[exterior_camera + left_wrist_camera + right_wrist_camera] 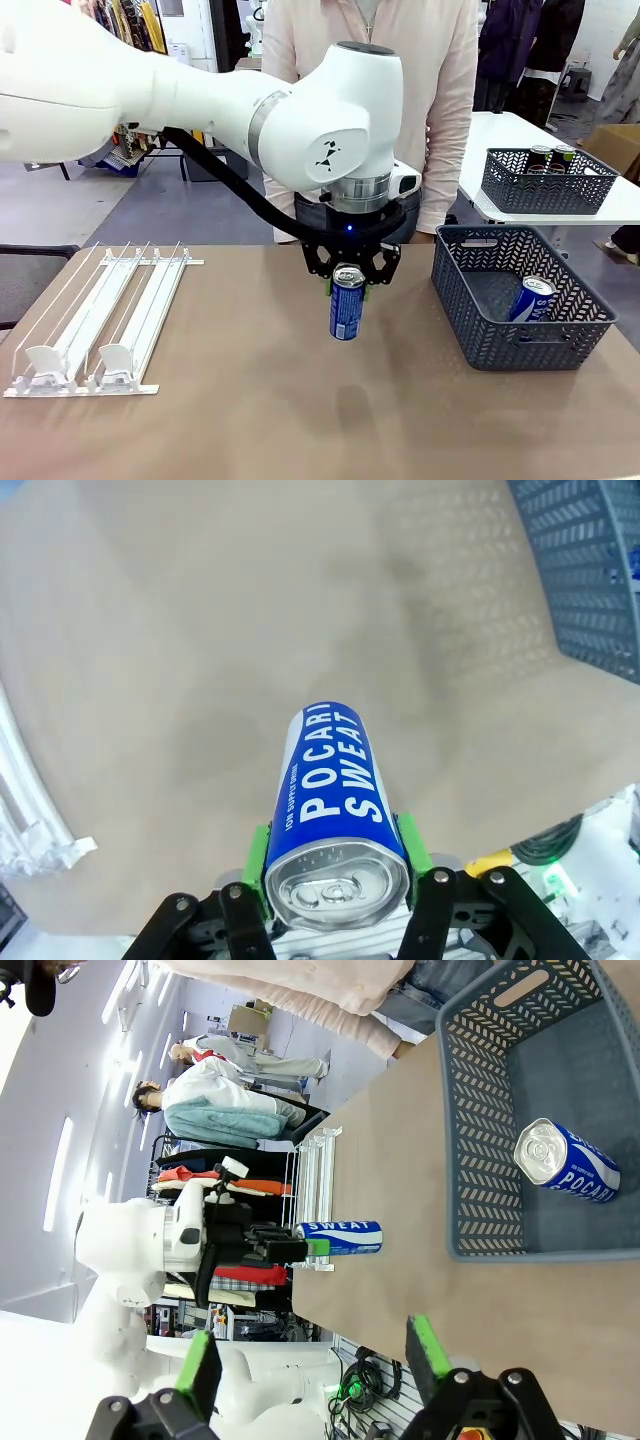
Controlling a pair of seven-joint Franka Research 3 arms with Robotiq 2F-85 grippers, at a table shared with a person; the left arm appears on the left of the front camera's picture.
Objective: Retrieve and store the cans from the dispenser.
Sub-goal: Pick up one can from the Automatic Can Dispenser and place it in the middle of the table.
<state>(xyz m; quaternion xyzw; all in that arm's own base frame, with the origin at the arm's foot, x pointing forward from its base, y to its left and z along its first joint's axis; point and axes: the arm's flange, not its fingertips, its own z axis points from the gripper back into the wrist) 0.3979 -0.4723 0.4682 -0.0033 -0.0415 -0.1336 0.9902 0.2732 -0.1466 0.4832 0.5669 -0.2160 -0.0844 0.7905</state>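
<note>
above the brown table a blue can is clamped by the left gripper; the right gripper is seen spread apart in its wrist view

Cans and dispenser
One blue can hung upright, lifted; another leaned inside a basket; the white dispenser lay flat.

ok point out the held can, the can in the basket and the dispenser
held can [347,308], front view, blue side wall below the jaws
basket can [531,298], front view, blue side wall
dispenser [90,385], front view, white front lip
</note>
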